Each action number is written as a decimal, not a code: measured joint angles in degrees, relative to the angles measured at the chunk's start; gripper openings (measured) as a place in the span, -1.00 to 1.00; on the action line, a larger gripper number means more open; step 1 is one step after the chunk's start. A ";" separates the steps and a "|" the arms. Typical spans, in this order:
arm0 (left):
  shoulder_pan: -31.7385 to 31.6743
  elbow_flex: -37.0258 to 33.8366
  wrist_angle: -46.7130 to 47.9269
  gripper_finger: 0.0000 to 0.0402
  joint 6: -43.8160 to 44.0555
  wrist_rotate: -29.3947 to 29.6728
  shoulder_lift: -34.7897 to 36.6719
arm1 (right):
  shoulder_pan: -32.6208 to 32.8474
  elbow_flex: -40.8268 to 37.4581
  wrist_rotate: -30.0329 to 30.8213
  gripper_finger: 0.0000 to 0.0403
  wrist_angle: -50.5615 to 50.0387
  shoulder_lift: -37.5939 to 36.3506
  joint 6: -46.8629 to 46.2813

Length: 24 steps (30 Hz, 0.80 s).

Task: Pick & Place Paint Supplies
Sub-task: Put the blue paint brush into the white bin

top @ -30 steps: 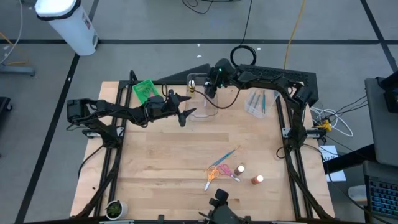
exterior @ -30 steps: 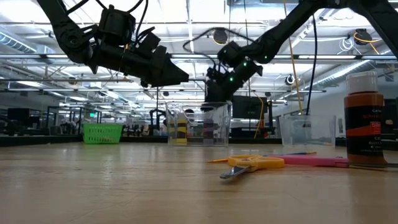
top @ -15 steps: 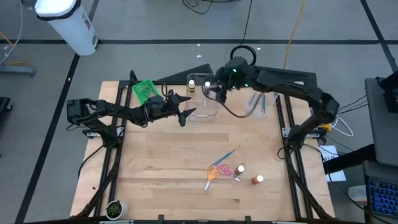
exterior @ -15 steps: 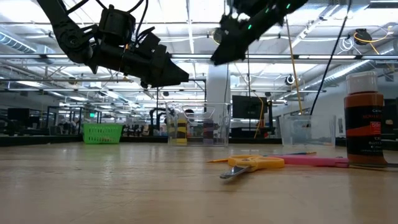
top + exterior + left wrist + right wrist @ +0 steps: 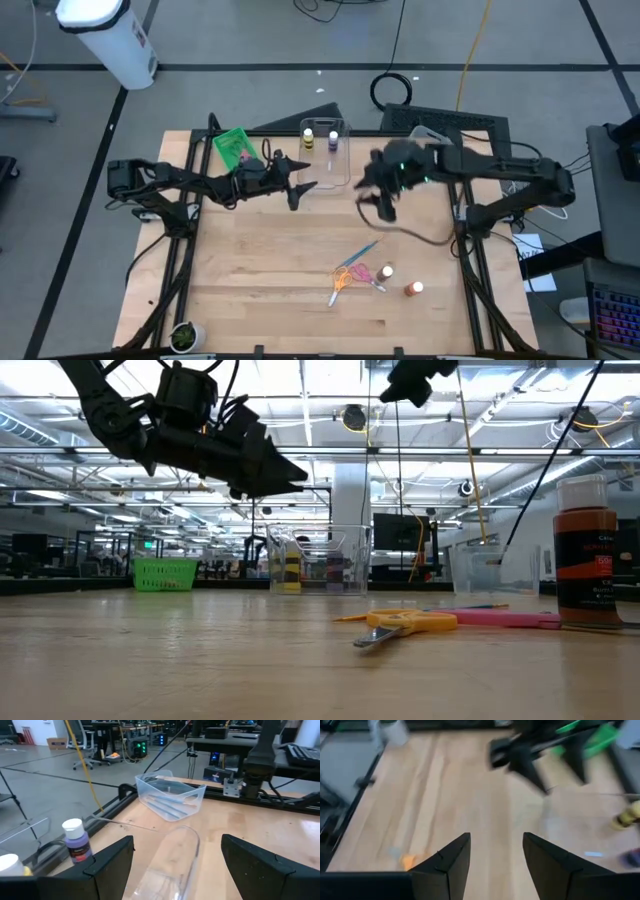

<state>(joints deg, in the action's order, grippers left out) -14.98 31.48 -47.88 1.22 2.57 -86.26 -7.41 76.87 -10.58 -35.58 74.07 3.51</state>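
The step in hand looks like the reach between placements: the right claw hangs in the air over the counter, between the clear tubs at the far edge and the supplies left near the front edge, and it carries nothing. In its own wrist view the two fingers stand partly apart with only bare wood between them, so it is open and empty. The left claw waits just beside the narrow clear tub, its fingers spread wide around empty air and touching nothing; the wrist view looks down over that tub's rim. A yellow paint bottle and a purple paint bottle stand inside that tub at its far end, and a second clear tub already holds thin brushes. Still loose on the counter, clustered near the front right, are the orange-handled scissors, the pink-handled scissors, a thin blue paintbrush and two more white-capped bottles, one pale and one orange-brown paint bottle. The next move probably calls for the right claw to travel toward that cluster, open wider, line up over one item and descend without nudging its close neighbours.
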 joint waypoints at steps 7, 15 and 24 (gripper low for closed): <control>1.04 0.00 -0.10 0.53 0.16 0.04 0.00 | 7.72 -13.84 0.04 -0.15 0.64 -3.10 5.51; 1.09 0.00 -0.24 0.53 0.14 0.07 0.02 | 10.59 -32.52 7.61 -0.15 5.89 -3.57 4.78; 1.09 0.00 -0.31 0.53 0.07 0.50 0.02 | 10.55 -46.09 7.49 -0.15 24.33 -3.55 2.12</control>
<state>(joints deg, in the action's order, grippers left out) -13.89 31.48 -48.18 1.30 3.07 -86.24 3.14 30.78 -3.09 -11.25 70.52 5.63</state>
